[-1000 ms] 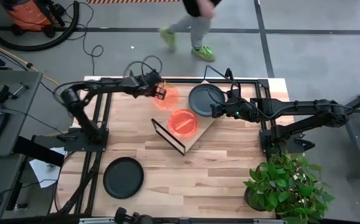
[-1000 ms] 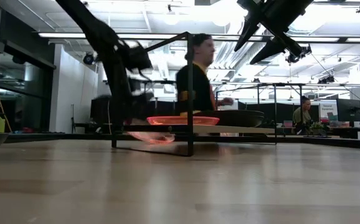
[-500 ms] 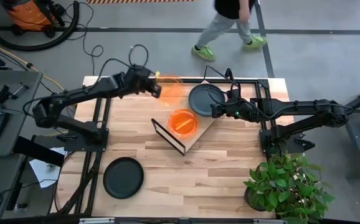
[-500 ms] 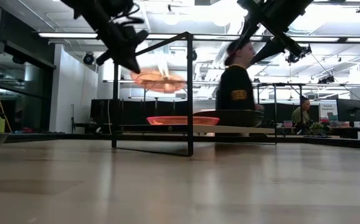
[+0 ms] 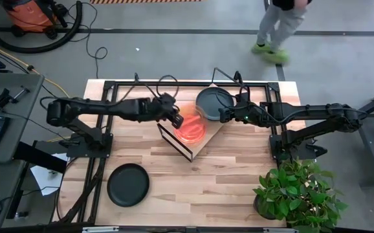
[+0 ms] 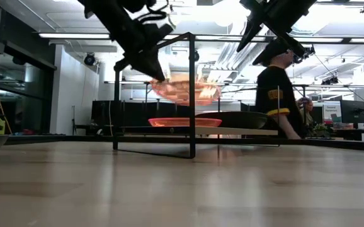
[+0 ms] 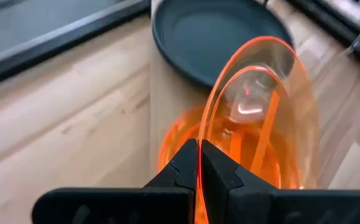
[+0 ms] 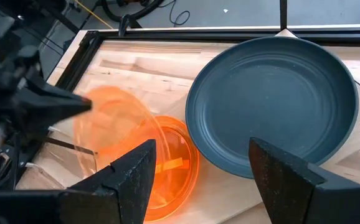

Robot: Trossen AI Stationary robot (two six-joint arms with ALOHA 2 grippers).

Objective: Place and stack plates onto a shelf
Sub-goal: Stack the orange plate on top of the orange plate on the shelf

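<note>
Your left gripper pinches 1 tilted orange plate just above the shelved orange plate.

The held orange plate looks like glossy translucent plastic, catching bright glints. The dark plate beside it is matt and smooth. The shelf and tabletop show pale wood grain.
</note>
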